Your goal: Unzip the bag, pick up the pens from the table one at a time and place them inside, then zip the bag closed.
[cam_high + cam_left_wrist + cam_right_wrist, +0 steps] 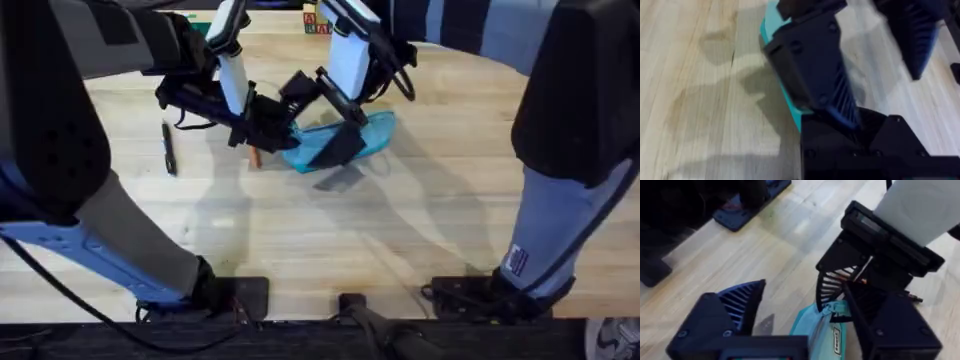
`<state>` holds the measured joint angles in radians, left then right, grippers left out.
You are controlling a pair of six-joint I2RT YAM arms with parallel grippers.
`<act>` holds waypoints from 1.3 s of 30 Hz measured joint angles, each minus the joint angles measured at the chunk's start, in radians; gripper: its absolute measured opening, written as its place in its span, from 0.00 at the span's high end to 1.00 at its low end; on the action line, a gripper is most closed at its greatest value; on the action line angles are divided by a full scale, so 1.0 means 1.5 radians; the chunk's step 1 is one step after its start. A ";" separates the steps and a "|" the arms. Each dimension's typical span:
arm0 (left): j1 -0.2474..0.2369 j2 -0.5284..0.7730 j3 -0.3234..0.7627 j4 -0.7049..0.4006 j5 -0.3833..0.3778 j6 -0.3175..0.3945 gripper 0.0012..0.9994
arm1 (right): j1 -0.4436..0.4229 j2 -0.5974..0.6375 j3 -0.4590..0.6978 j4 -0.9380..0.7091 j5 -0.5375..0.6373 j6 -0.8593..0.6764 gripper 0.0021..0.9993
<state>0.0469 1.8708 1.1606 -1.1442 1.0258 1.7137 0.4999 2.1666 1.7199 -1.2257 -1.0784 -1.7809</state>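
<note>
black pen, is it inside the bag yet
No, in the overhead view the black pen lies on the bare table, well apart from the blue bag.

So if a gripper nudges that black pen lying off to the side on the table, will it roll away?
Probably somewhat. The black pen looks slim and round, lying flat on the smooth table, so a sideways push may roll it. It seems light and stiff, so an endwise push should slide it.
</note>
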 joint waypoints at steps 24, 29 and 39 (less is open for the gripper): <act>0.003 0.000 0.000 -0.001 0.002 0.000 0.78 | -0.003 0.000 0.000 -0.021 -0.012 -0.002 0.00; 0.003 0.000 0.000 -0.001 0.002 0.000 0.77 | -0.037 -0.011 0.000 -0.052 -0.014 -0.002 0.00; 0.003 0.000 0.000 -0.002 0.002 -0.002 0.01 | -0.158 -0.133 0.002 -0.121 -0.015 -0.002 0.00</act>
<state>0.0509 1.8709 1.1606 -1.1477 1.0283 1.7108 0.2627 1.9670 1.7233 -1.4078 -1.1011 -1.7844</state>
